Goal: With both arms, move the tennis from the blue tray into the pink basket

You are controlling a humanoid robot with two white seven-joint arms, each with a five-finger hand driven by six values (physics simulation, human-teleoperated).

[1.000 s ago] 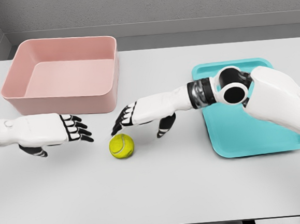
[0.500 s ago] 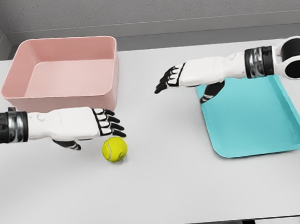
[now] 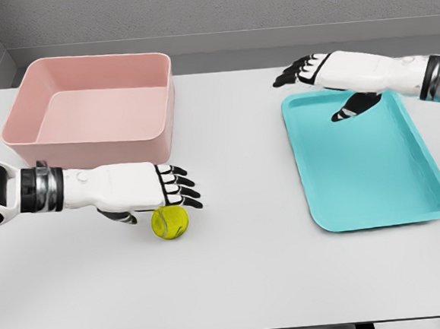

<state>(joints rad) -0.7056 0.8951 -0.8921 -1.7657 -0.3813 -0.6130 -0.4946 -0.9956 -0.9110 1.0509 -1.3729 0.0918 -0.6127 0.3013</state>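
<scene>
The yellow-green tennis ball (image 3: 170,222) lies on the white table, in front of the pink basket (image 3: 94,110) and left of the blue tray (image 3: 364,161). My left hand (image 3: 172,189) hovers right over the ball with its fingers spread, the black fingertips (image 3: 190,193) reaching past the ball's top; part of the ball is hidden under the hand. My right hand (image 3: 304,70) is open above the far left corner of the tray, far from the ball. Nothing lies in the basket or on the tray.
The white table (image 3: 229,286) runs to a front edge near the bottom of the view. A grey wall stands behind the basket and tray.
My left hand has slid right until it covers the ball. My right hand has drawn back to the right and away, from mid-table to the tray's far corner. The ball has barely shifted.
</scene>
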